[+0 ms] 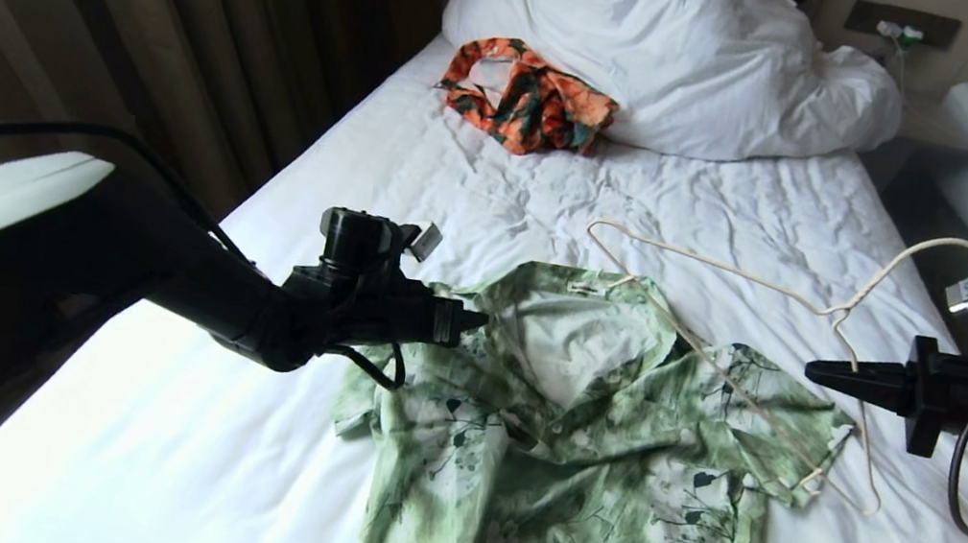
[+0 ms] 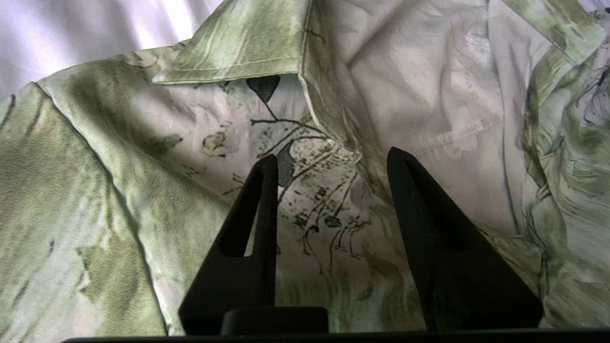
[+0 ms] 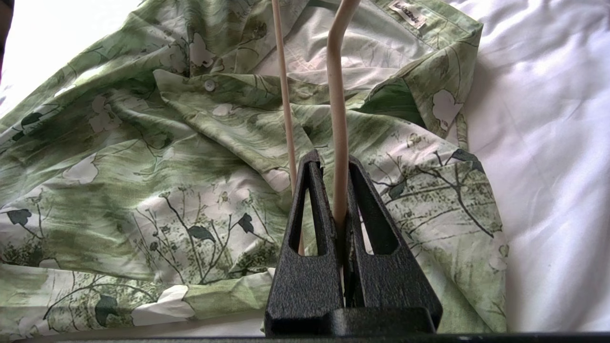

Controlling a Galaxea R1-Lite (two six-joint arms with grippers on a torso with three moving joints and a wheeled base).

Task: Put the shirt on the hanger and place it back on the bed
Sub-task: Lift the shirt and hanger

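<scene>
The light green floral shirt (image 1: 574,441) is lying spread on the bed (image 1: 245,428), collar toward the pillow (image 1: 676,40), front side up with the neck opening gaping. The cream wire hanger (image 1: 735,282) is resting tilted across the shirt's left shoulder, one end tucked at the sleeve there and the other end lying on the sheet beyond the collar. The right gripper (image 1: 810,369) is clamping the hanger's wire between its closed fingers, seemingly near the base of the hook, probably to keep the frame steady and angled so it can be fed into the garment. The left gripper (image 2: 333,157) is hovering over the collar on the shirt's right side with its jaws standing apart and nothing between them; it is likely lining up to pinch the collar edge and lift the fabric over the hanger's free end. An orange-and-teal garment (image 1: 526,96) is lying bunched by the pillow.
</scene>
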